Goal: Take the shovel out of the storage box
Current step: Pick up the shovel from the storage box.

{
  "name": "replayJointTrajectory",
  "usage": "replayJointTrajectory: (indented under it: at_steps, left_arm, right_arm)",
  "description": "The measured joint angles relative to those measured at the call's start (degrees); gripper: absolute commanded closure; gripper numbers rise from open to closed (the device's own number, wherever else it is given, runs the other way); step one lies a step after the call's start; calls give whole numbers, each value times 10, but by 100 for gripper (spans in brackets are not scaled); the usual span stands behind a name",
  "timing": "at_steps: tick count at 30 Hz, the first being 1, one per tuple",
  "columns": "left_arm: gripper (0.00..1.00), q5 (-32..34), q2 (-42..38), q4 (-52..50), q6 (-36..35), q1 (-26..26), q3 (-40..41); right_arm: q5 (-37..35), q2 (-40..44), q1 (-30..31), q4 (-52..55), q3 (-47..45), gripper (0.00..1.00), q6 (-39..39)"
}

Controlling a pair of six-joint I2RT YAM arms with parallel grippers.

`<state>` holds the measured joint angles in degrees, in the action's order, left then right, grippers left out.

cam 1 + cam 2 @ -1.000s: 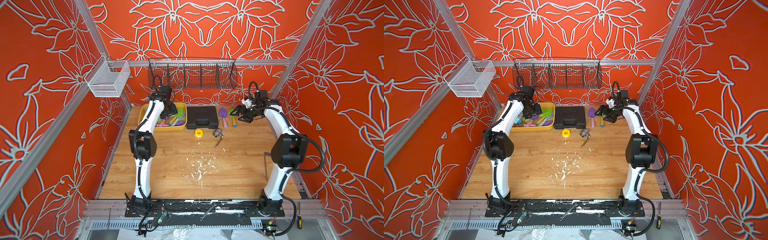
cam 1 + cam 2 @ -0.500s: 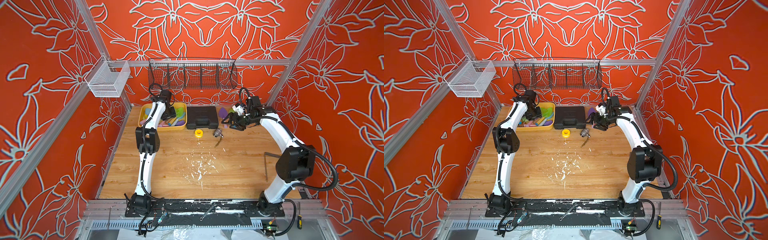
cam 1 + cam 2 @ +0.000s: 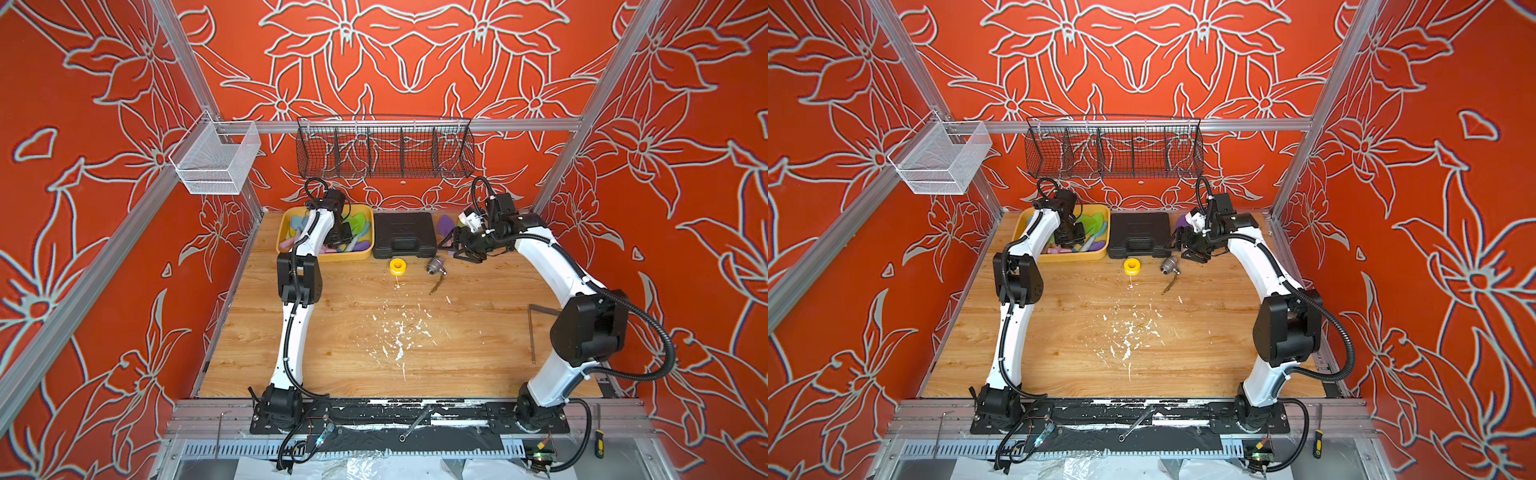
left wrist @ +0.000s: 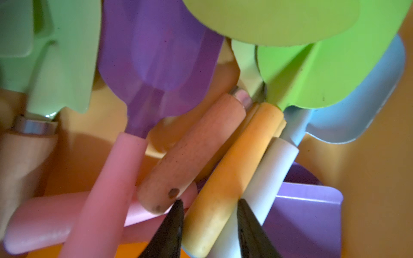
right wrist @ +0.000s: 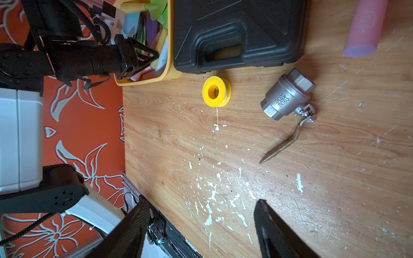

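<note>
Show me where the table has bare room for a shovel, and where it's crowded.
Free: the wide tabletop between the left arm and right arm, nearer than the yellow tape roll and valve, only flecked white. Crowded: the far edge, with storage box, black case, purple shovel and right pincer; the box is packed around the left pincer.

I work in a robot lab test cell: an aluminium frame [image 3: 519, 124] with orange flower-print walls [image 3: 407, 50] boxes in my wooden tabletop [image 3: 353, 332]. My left arm [image 3: 295, 332] and right arm [image 3: 552, 266] are bolted to a black base rail [image 3: 415, 413], with loose cables [image 3: 299, 446] in front.
</note>
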<state>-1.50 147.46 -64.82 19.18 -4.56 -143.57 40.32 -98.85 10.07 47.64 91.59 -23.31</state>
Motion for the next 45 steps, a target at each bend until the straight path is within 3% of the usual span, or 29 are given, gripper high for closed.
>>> replayJointTrajectory:
  at_steps: [3,7,12,14,19,25,36,45]
  left_arm:
    - [63,3,-1,2,-5,0,3]
    - [52,4,-6,8,-11,0,18]
    - [51,17,-6,-1,-20,-4,27]
    - [55,25,-6,-3,-24,-8,27]
    - [75,39,-6,-14,-38,-16,30]
    - [91,45,-18,-12,-33,-22,35]
    - [99,37,-162,-26,2,-19,155]
    - [100,-1,-247,-53,40,-18,229]
  right_arm:
    - [0,0,1,-2,0,25,-3]
    - [0,0,2,-4,0,25,-8]
    - [0,0,2,-4,0,25,-10]
    - [0,0,2,-4,0,25,-10]
    - [0,0,2,-4,0,26,-12]
    - [-5,0,3,-3,0,26,-12]
    - [-6,0,3,-4,-2,27,-14]
    - [-6,0,3,-14,-11,27,-23]
